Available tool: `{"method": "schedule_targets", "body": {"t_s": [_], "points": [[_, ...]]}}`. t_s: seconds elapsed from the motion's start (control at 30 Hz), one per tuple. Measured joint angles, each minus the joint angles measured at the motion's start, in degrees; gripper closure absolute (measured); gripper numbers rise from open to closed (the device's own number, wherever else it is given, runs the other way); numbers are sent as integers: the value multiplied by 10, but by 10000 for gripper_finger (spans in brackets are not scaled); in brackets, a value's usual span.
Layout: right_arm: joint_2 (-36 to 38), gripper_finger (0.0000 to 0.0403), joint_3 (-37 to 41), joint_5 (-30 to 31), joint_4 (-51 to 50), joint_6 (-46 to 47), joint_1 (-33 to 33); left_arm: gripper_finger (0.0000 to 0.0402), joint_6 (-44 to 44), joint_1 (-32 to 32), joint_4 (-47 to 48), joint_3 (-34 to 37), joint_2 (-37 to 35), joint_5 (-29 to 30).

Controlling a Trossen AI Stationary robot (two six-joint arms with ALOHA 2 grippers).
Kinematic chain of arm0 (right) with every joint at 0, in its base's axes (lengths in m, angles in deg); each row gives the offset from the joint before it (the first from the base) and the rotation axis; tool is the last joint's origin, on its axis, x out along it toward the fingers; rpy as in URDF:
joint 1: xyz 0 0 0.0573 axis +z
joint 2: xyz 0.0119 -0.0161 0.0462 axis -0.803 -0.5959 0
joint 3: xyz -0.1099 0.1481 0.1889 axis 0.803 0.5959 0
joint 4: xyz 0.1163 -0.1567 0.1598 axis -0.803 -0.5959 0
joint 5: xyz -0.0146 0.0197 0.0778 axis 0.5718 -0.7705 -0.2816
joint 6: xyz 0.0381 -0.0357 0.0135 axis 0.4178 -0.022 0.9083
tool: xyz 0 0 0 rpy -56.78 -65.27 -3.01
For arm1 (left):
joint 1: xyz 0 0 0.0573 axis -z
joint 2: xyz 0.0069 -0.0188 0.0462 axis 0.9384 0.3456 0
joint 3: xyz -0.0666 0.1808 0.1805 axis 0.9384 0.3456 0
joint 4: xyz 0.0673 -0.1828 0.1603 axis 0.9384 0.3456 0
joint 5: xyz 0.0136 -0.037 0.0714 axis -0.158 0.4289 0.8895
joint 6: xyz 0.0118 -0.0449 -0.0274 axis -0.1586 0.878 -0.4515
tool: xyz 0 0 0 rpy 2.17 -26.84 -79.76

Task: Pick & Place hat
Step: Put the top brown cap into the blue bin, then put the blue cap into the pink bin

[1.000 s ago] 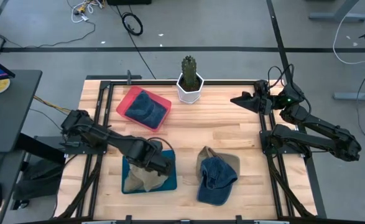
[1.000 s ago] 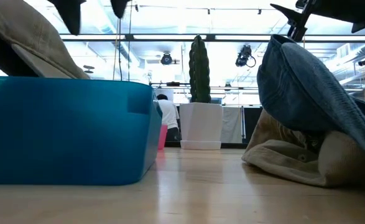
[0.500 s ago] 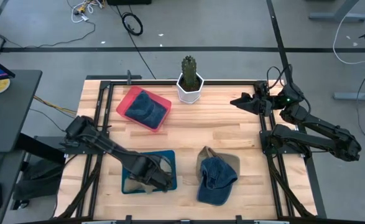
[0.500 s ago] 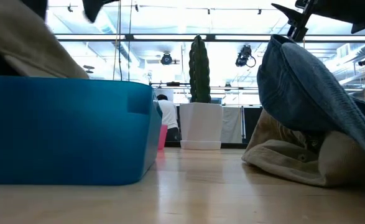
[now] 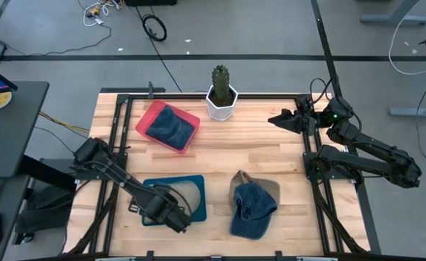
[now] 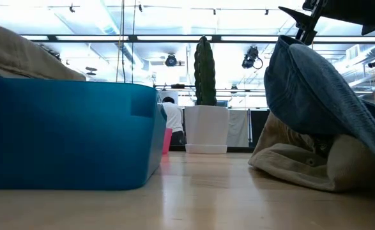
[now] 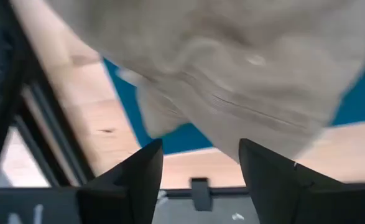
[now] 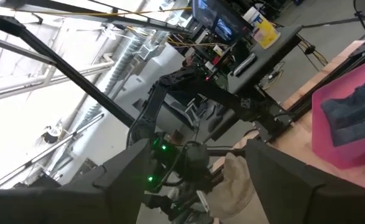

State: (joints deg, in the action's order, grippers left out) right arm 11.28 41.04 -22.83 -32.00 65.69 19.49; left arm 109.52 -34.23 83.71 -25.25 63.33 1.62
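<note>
A tan hat [image 7: 232, 62] lies in the blue bin [image 5: 195, 190] at the table's near left. Its crown rises above the bin's wall [image 6: 72, 134] in the low view. The left arm partly hides it from above. My left gripper [image 5: 174, 219] points down over the bin's near edge with its fingers apart [image 7: 201, 149], at the hat's near edge. A denim hat [image 5: 252, 210] lies on top of another tan hat [image 6: 315, 163] at the near middle. My right gripper [image 5: 273, 117] waits open and level at the far right. My left gripper comes at the tan hat from above, at the hat's near edge [image 7: 188, 121]. The cloth lies just past its fingertips in the wrist view. Whether the fingers touch it I cannot tell.
A pink bin [image 5: 146, 125] holding a denim hat [image 5: 170, 125] sits at the far left. A cactus in a white pot [image 5: 221, 98] stands at the far middle. Bare wood lies between the bins and to the right of the stacked hats.
My left gripper has moved across the blue bin toward the table's near edge and sunk a little, leaving the low view. The tan hat's crown now stands lower and flatter above the bin's wall than before.
</note>
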Motion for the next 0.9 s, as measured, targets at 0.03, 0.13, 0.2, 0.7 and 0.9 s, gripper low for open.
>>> {"method": "schedule_targets", "body": {"t_s": [0.03,0.13,0.2,0.7,0.9], "points": [[0,135,0,-4,0,6,0,193,0,0,5,0,-3,0],[0,135,0,-23,0,20,0,204,4,0,7,-4,-22,18],[1,135,0,-33,3,32,0,211,13,0,6,-18,-37,69],[34,135,0,-37,10,60,0,200,-204,-137,-214,-117,-90,278],[34,135,0,-28,4,49,-12,157,-332,-196,-286,-116,-58,225]]}}
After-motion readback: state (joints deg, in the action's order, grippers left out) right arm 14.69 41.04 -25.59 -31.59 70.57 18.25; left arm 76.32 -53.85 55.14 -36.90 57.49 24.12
